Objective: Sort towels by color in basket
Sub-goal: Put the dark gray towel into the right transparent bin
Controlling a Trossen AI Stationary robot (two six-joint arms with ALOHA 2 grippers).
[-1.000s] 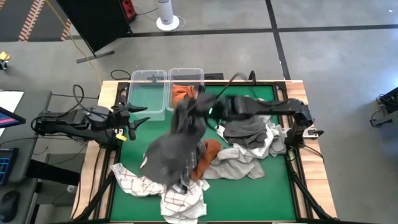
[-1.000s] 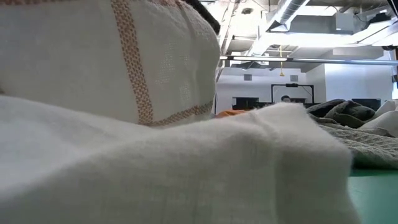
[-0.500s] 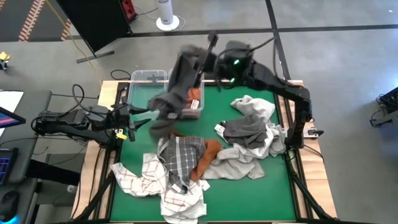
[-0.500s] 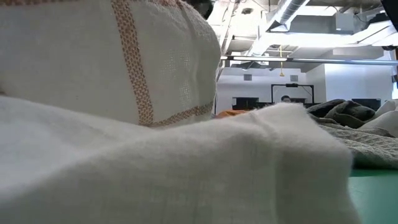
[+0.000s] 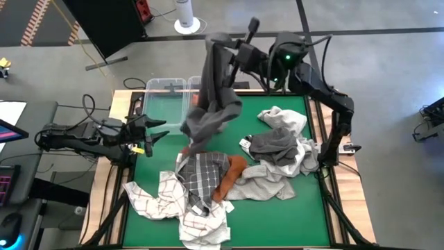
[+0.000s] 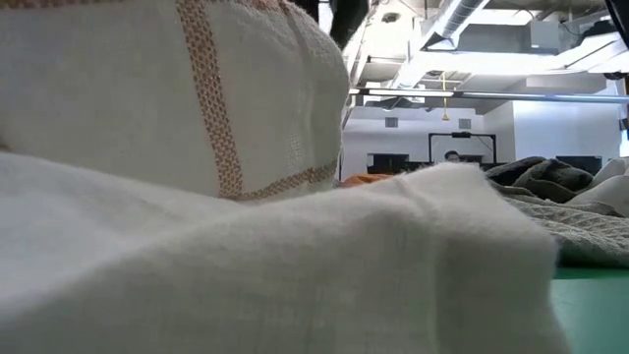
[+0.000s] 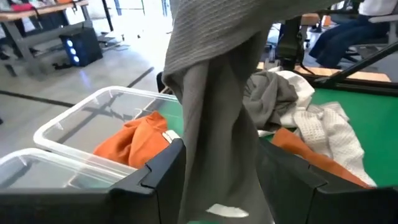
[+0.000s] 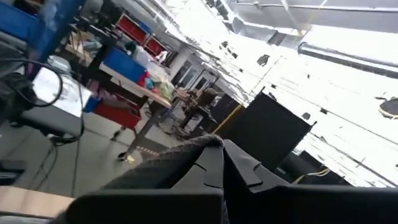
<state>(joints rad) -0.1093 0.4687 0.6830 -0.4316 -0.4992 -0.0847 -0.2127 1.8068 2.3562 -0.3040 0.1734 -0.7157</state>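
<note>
My right gripper (image 5: pixel 229 53) is raised over the table's far edge, shut on a dark grey towel (image 5: pixel 211 97). The towel hangs in a long bunch in front of two clear bins. The right bin (image 5: pixel 216 80) holds a rust-orange towel (image 7: pixel 134 140); the left bin (image 5: pixel 165 97) shows nothing inside. My left gripper (image 5: pixel 158 130) waits open at the table's left, pointing at the hanging towel (image 7: pixel 217 112) without touching it. The other towels lie in a pile on the green mat, a grey one with a white grid (image 5: pixel 201 173) on top. My right gripper pinches a bunched top edge of the dark grey towel (image 8: pixel 186 152) between its two fingers (image 8: pixel 233 168). The fingers slant upward. The towel drapes over them and hangs slack below, lifted off the pile; whether its lower end (image 5: pixel 194 135) touches the mat I cannot tell.
A white towel with red checks (image 6: pixel 197 147) lies at the near edge and fills the low view. Light grey (image 5: pixel 274 146), white (image 5: pixel 281 118) and another rust-orange towel (image 5: pixel 232 173) lie at the mat's right and middle. Bare green mat (image 5: pixel 239 125) lies between the pile and the bins.
My right gripper has risen and gone toward the table's far edge, turning as it went. It has pulled the dark grey towel up off the pile, and the towel now hangs in front of the bins. The grey grid towel beneath it has come into view.
</note>
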